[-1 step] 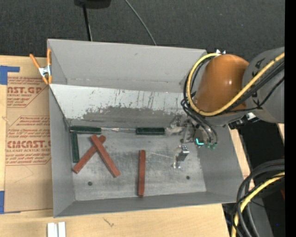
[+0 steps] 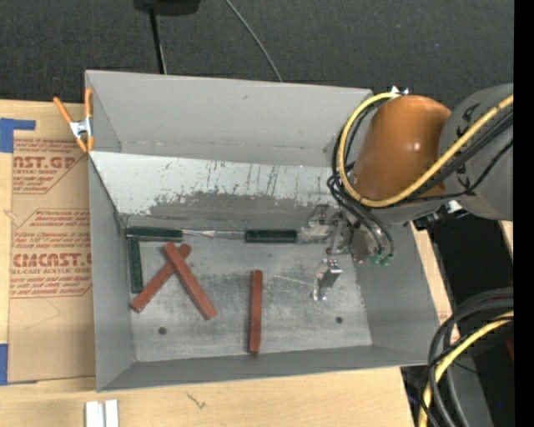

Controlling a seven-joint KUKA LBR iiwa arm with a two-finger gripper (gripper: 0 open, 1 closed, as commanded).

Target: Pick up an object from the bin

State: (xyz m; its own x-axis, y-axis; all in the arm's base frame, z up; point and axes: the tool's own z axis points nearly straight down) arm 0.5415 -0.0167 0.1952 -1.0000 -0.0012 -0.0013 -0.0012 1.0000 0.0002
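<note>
Across the top we see a dark grey, finely textured surface (image 2: 375, 37), and a thick black cable (image 2: 156, 46) runs down it from a black object (image 2: 167, 5) at the upper edge. Below lies a pale wooden worktop (image 2: 275, 399), evenly lit.

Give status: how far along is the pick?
Done: nothing picked yet. The crossed red bars, lone red bar and dark green bar by the back wall all lie in the bin. In hand: the gripper hangs over the bin's right part, apart from the lone red bar. Left: grasp, lift.
</note>
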